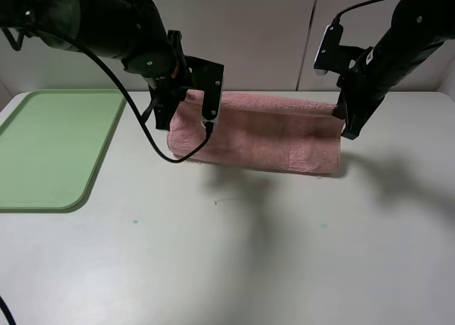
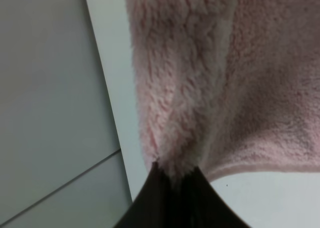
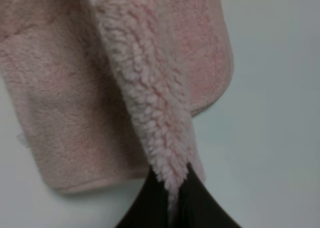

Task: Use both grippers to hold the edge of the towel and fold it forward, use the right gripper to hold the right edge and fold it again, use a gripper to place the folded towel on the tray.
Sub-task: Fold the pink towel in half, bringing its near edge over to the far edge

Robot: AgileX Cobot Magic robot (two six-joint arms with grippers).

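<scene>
Currently left gripper (image 2: 175,174), right gripper (image 3: 172,182) each clamp towel (image 1: 270,136) by edge; tray (image 1: 43,147) lies well apart, leftward.

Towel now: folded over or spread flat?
Partly folded: left gripper and right gripper pinch the raised edge of the towel; the rest lies on the table.

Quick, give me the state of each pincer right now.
Left pincer: closed, gripping the edge of the towel.
Right pincer: closed, gripping the towel's edge at its other end.
</scene>
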